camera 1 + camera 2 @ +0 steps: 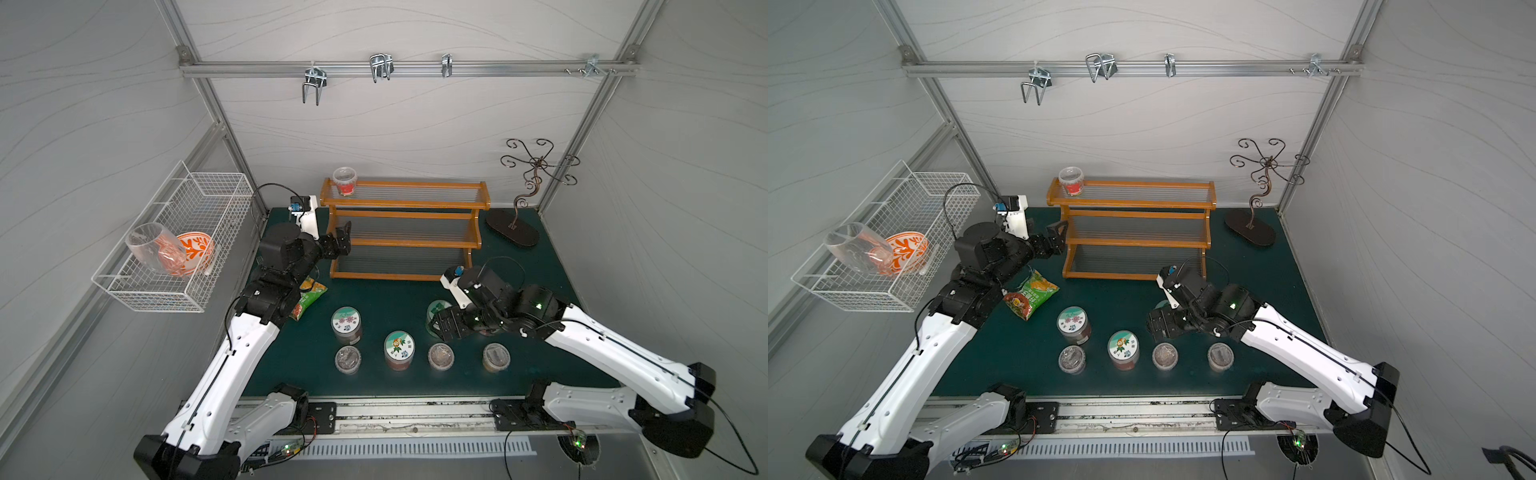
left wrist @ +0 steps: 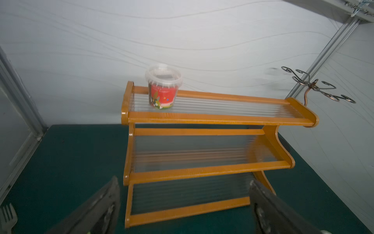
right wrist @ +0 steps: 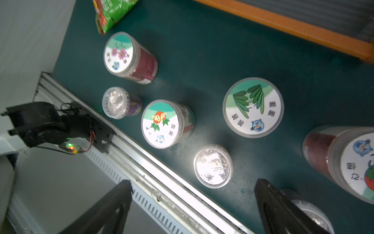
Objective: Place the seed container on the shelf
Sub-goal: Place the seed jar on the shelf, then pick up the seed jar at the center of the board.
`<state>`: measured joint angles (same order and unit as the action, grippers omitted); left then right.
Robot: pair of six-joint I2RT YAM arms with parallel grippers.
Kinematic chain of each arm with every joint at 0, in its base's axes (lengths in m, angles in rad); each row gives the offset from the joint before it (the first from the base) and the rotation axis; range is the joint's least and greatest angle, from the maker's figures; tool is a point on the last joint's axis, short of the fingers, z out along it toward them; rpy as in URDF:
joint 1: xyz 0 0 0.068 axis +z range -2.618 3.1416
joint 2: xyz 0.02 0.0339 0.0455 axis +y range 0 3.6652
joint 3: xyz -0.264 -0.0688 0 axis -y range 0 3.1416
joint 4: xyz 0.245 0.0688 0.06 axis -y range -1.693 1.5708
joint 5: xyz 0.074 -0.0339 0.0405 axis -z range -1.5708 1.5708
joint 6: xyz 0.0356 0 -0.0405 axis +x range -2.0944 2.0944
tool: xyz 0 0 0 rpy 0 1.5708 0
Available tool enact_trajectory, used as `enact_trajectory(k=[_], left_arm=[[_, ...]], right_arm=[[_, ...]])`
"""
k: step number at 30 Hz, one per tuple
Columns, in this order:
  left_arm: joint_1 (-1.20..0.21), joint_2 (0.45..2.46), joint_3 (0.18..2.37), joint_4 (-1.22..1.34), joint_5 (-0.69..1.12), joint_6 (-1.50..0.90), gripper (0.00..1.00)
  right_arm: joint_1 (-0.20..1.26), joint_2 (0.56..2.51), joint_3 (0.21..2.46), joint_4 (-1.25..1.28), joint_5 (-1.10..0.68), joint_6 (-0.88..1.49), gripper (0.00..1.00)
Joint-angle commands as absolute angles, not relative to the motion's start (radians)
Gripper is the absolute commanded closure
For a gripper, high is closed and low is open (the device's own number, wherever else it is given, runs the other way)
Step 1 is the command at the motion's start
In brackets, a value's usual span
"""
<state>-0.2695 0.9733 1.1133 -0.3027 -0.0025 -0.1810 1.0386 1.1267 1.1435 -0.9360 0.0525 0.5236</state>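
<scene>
Shelf (image 1: 405, 204) stands at back of mat (image 1: 386, 297). Left gripper (image 1: 343, 240) spread wide, empty, beside shelf's left end near middle tier. Right gripper (image 1: 441, 326) spread wide, empty, over jars (image 1: 399, 351) on mat. Seed container (image 1: 345, 181) upright on top tier, left end.

White wire basket (image 1: 216, 195) on left wall: clear glass (image 1: 147, 247) lying tilted against orange-patterned bowl (image 1: 197, 249). Green mat (image 1: 395, 299): green snack bag (image 1: 1030, 294) near left edge. Flower-lid jar (image 1: 346, 323), fruit-lid jar (image 1: 399, 349) and leaf-lid jar (image 3: 253, 107) upright, apart. Three small clear-lid tubs (image 1: 441, 356) in front row, fruit-lid jar standing between two of them. Scrolled metal stand (image 1: 536, 166) on dark oval base, far right corner. Wire hooks (image 1: 314, 81) on wall rail. Fork (image 2: 8, 216) cut by frame edge in left wrist view.
</scene>
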Motion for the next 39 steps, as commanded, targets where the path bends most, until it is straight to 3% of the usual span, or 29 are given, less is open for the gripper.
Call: enact_trajectory(k=[1,4,12,34,39], left_arm=[[-0.272,0.941,1.147,-0.553,-0.005,-0.209,0.00],[-0.272,0.931,1.168,-0.726,-0.028,-0.207,0.00],[-0.272,0.807,1.061,-0.817,-0.055,-0.209,0.00],[-0.272,0.697,0.976,-0.832,-0.043,-0.242,0.00],[-0.272,0.687,0.974,-0.841,-0.046,-0.244,0.00]], right_arm=[[1.101,1.138,1.094,-0.985,0.123,0.562,0.01],[1.123,1.148,1.032,-0.990,0.131,0.576,0.01],[1.188,1.224,0.950,-0.956,0.165,0.622,0.01],[1.199,1.447,0.963,-0.837,0.150,0.632,0.01],[1.180,1.463,0.958,-0.819,0.129,0.631,0.06]])
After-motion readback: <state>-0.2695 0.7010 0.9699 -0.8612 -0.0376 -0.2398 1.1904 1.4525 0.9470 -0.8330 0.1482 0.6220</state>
